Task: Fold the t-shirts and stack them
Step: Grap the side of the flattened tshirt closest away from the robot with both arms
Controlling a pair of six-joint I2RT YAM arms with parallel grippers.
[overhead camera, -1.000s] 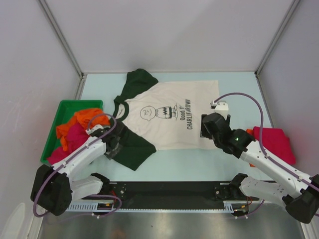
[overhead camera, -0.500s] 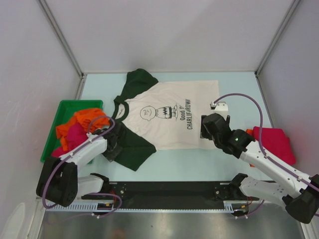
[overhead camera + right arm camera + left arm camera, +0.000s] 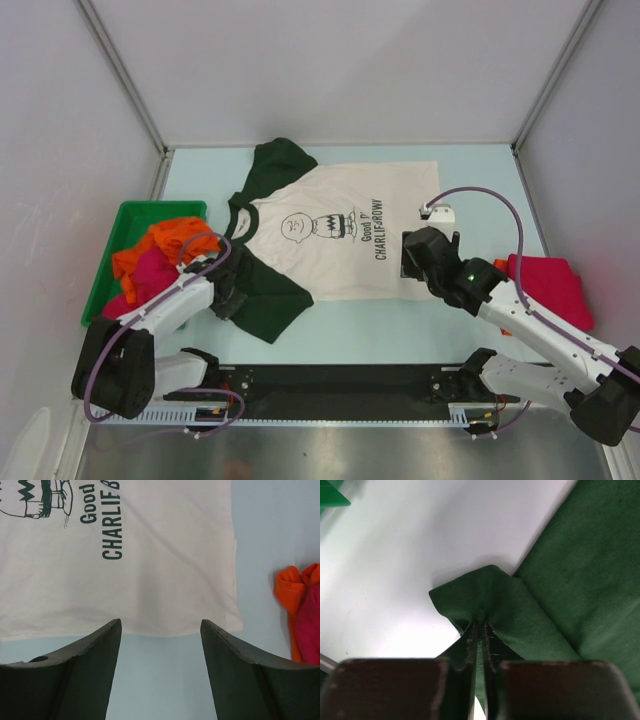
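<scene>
My left pincer (image 3: 479, 630) is clamping shut on a ridge of the near sleeve (image 3: 490, 592), the dark green one, and is bunching it up off the pale counter (image 3: 395, 555). My right pincer (image 3: 160, 625) is hanging wide open and gripping nothing, just over the near edge of the cream t-shirt (image 3: 150, 580) and close to its hem corner (image 3: 235, 625).

The shirt itself is lying spread out across the middle of the counter with the print facing up. No part of it is turned over yet, so I am judging its first fold as only beginning.

At my right, well apart from the hem, a pink tee (image 3: 550, 285) is resting on an orange tee (image 3: 287, 587) in a compact pile. I am taking those two as already folded and stacked, though the folds are not showing clearly.

At my left, the green bin (image 3: 115, 225) is holding crumpled tees (image 3: 160, 255), orange and pink, all waiting. Farthest off, the far sleeve (image 3: 280, 160) is lying untouched.
</scene>
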